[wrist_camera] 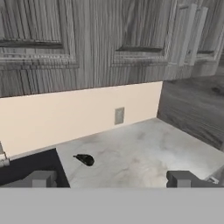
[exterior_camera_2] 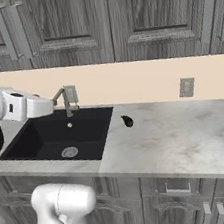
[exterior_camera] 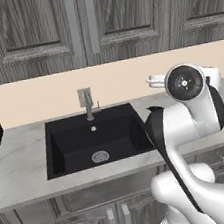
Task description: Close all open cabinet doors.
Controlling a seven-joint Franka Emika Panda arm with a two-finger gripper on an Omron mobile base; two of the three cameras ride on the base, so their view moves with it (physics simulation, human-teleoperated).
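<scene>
Dark fingertips of the claw are standing well apart, gripping nothing, hovering above the marble counter right of the sink, likely scanning. Grey wood-grain cabinet doors, framed, with long bar handles, are hanging above and sitting flush.

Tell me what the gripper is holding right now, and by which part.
Nothing. The gripper is open over the counter, its fingertips apart with only bare countertop between them.
</scene>
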